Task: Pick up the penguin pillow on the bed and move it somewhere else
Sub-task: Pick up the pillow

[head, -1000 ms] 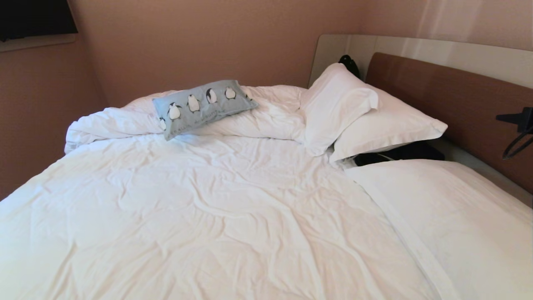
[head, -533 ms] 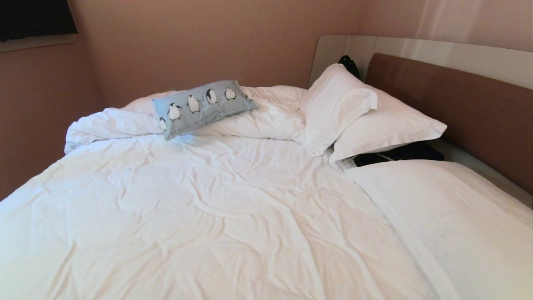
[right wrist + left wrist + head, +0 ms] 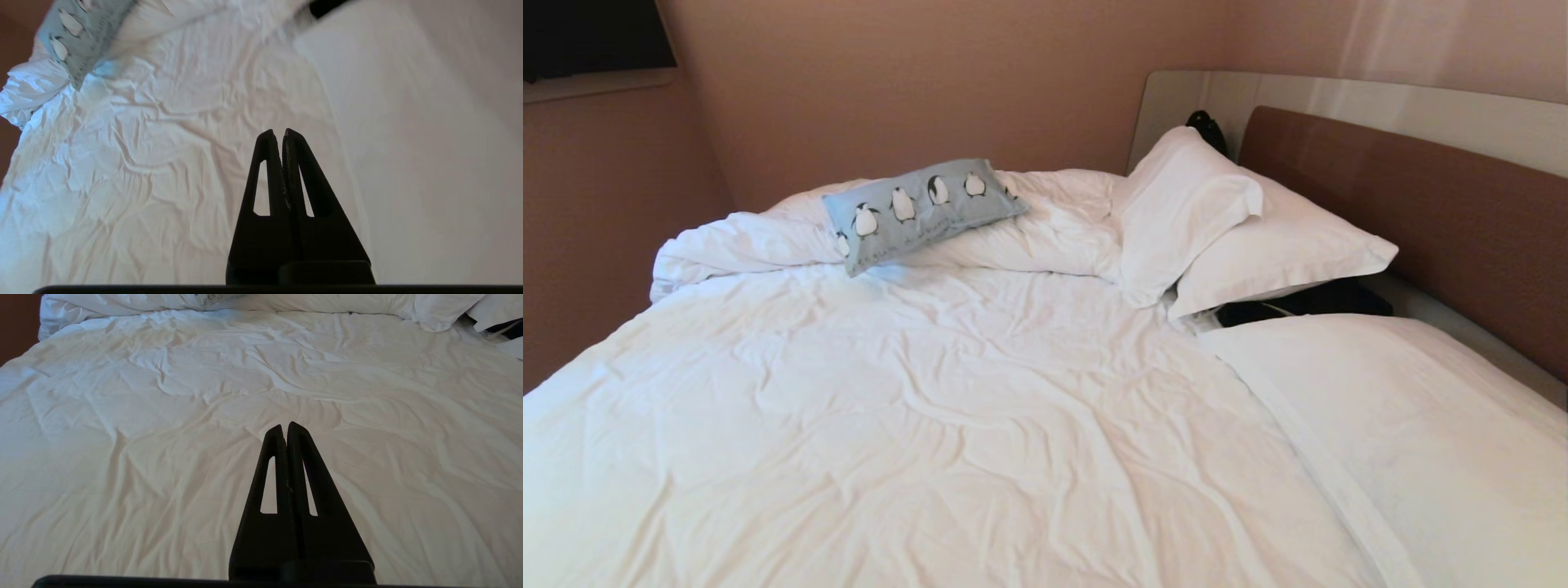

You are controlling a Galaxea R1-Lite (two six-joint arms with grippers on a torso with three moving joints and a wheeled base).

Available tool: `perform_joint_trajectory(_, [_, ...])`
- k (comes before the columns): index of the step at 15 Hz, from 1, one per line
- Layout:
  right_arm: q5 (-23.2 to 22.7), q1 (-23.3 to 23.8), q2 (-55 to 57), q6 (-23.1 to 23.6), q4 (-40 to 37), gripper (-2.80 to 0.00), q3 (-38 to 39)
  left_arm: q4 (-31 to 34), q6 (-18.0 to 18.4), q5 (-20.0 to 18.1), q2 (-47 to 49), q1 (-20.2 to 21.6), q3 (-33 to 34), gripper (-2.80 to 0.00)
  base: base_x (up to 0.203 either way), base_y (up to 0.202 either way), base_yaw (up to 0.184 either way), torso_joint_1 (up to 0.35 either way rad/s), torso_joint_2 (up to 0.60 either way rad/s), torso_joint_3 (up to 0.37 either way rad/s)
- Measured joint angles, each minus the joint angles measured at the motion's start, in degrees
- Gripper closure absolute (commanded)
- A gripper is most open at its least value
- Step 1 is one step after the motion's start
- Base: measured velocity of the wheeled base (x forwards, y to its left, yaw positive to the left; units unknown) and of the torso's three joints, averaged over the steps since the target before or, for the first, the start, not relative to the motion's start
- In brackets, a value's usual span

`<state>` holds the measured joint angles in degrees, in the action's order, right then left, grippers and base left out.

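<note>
Two grippers were in your wrist views, and neither one held anything. Your left gripper [image 3: 285,426] had its jaws pressed together, hanging above the rumpled white duvet [image 3: 931,425] in the middle of the bed [image 3: 621,367]. Your right gripper [image 3: 277,132] was likewise pinched closed, above the same duvet where it met the smoother white sheet [image 3: 408,143]. Neither arm appeared in the head view.

You had the penguin pillow [image 3: 920,209] lying well apart from both grippers, on the bunched roll of duvet at the far edge of the bed, against the wall [image 3: 915,73]. It lay slightly tilted, its row of penguins facing up. Two plain white pillows [image 3: 1225,224] leaned together beside it on the bed, toward the brown headboard [image 3: 1421,204], with a dark item [image 3: 1307,302] tucked beneath them.
</note>
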<state>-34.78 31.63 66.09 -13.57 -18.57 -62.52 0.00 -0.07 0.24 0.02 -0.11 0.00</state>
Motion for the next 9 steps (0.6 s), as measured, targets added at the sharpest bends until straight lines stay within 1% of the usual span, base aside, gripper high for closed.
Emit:
perform_joint_trajectory(5, [3.77,0.02,-0.12,-0.04,-19.27,0.00,3.95,0.00,0.00,-0.01,0.00,0.04,0.00,0.00,0.000,0.000,0.000,0.000,0.00,0.000])
perform_joint_trajectory(9, [4.33,-0.07,-6.08,0.60,-33.84,0.00,4.84,-0.02,0.02,0.00,0.00,0.00,0.00,0.00,0.000,0.000,0.000,0.000,0.00,0.000])
